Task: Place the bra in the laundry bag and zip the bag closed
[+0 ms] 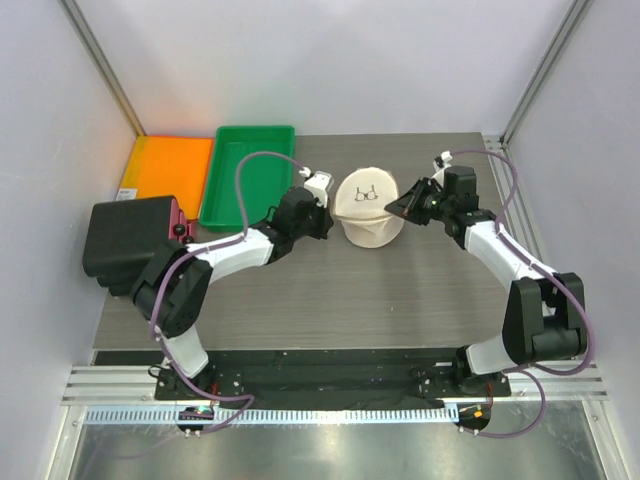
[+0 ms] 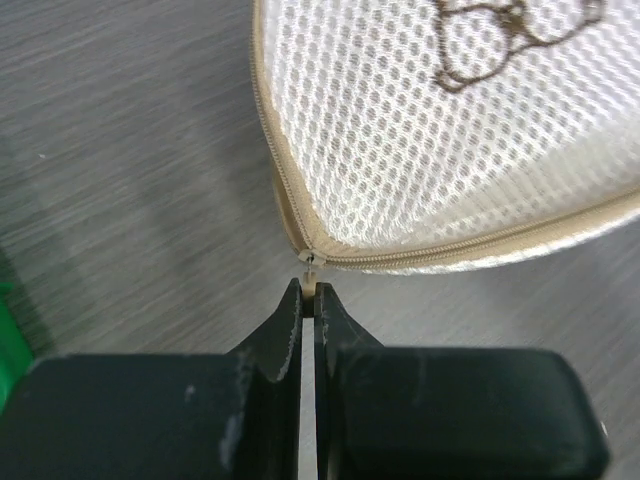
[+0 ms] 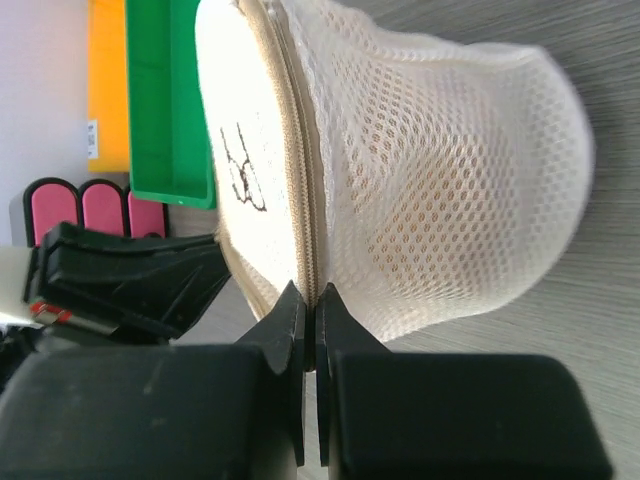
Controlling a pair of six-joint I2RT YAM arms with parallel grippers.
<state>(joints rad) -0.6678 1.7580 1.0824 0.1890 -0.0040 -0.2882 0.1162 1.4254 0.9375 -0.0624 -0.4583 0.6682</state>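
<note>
The left gripper (image 2: 309,296) has its jaws pressed together on the zipper pull (image 2: 312,272), the small tan tab hanging from the slider (image 2: 310,255) at the laundry bag's (image 2: 430,140) rim. From the slider, the tan zipper (image 2: 450,255) runs off along the rim with its teeth meshed. In the top external view the left gripper (image 1: 328,210) sits at the left edge of the laundry bag (image 1: 368,210).

The right gripper (image 3: 310,302) is likewise clamped, its two fingertips nipping the bag's rim right at the zipper seam (image 3: 300,180); only a thin slit shows between them. From above, the right gripper (image 1: 398,210) meets the bag's right edge, directly opposite the other arm, so the bag is pinched from both sides. In the right wrist view the left gripper (image 3: 140,280) appears just beyond the bag's far side.

The laundry bag (image 3: 440,170) is a cream-white mesh pouch held up above the grey wood-grain table (image 1: 330,300), its flat round lid panel facing up and carrying a small dark mark (image 1: 368,195). The bra (image 3: 405,235) shows only as a dim orange-yellow tint behind the mesh side wall; its shape cannot be made out.

Left of the bag stands a green tray (image 1: 248,175), apart from it. Farther left of the bag lies an orange tray (image 1: 168,165), touching the green one. Well to the bag's left and nearer the arm bases is a black box with a maroon side (image 1: 125,235).
</note>
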